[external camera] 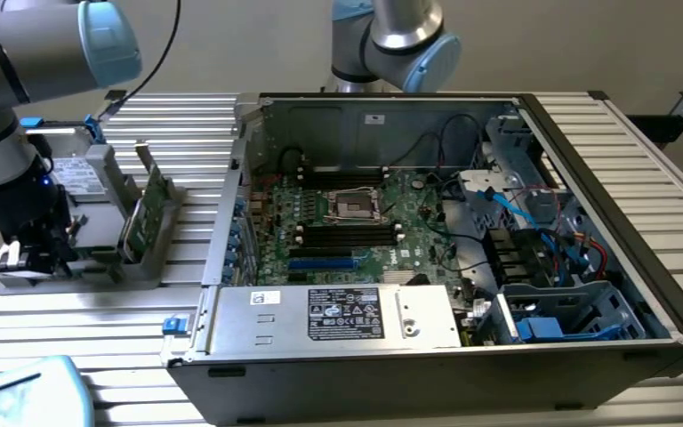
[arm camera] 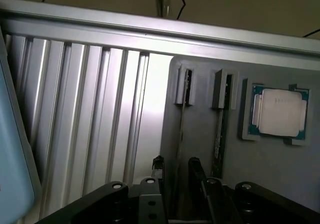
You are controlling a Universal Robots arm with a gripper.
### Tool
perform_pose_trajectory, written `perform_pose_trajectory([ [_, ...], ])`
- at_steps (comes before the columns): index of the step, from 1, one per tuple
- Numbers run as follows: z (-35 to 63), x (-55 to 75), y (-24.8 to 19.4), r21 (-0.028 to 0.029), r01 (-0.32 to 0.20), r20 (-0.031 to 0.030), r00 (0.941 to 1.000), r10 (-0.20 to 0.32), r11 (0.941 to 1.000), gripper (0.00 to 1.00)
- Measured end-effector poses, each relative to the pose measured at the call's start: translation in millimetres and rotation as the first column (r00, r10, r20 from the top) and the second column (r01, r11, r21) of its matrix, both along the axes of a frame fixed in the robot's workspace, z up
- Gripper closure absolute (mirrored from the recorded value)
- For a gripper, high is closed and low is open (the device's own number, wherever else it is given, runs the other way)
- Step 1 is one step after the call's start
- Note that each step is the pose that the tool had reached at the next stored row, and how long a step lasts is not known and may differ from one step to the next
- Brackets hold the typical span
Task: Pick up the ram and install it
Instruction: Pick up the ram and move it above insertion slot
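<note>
Jaws parted, flanking the ram [arm camera: 179,134] edge-on; I judge an off-centre squeeze could tip it in its holder [arm camera: 270,174].

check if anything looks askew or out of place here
Nothing stands out. The ram stands upright in its holder, the processor sits square in its pocket, and the case lies open with nothing spilled.

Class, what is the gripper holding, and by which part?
Nothing: the gripper is open, and the ram stands in its grey holder, apart from it.
</note>
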State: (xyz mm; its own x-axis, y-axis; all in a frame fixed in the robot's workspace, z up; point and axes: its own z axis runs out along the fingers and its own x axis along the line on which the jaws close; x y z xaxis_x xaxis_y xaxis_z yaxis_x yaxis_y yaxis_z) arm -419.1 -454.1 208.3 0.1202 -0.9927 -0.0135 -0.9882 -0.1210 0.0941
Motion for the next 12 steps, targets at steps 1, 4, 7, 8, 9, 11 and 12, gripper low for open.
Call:
perform_pose_trajectory([
  [1, -1.8, -1.3, 0.7, 0.0006, 0.0, 0.0, 1.0, 0.0, 1.0, 0.66],
  [4, -6.2, -5.1, 2.1, 0.001, 0.0, 0.0001, 1.0, 0.0, 1.0, 0.66],
  [7, -7.0, -5.3, 2.1, 0.0007, 0.0, -0.001, 1.0, 0.0, 1.0, 0.66],
  [8, -7.2, -5.3, 2.1, 0.0008, 0.0, -0.0015, 1.0, 0.0, 1.0, 0.66],
  [9, -7.9, -5.3, 2.1, 0.0009, 0.0, -0.0016, 1.0, 0.0, 1.0, 0.66],
  [11, -10.0, -5.3, 2.1, 0.0009, 0.0, -0.0019, 1.0, 0.0, 1.0, 0.66],
  [12, -11.0, -5.2, 2.1, 0.0009, 0.0, -0.0022, 1.0, 0.0, 1.0, 0.66],
])
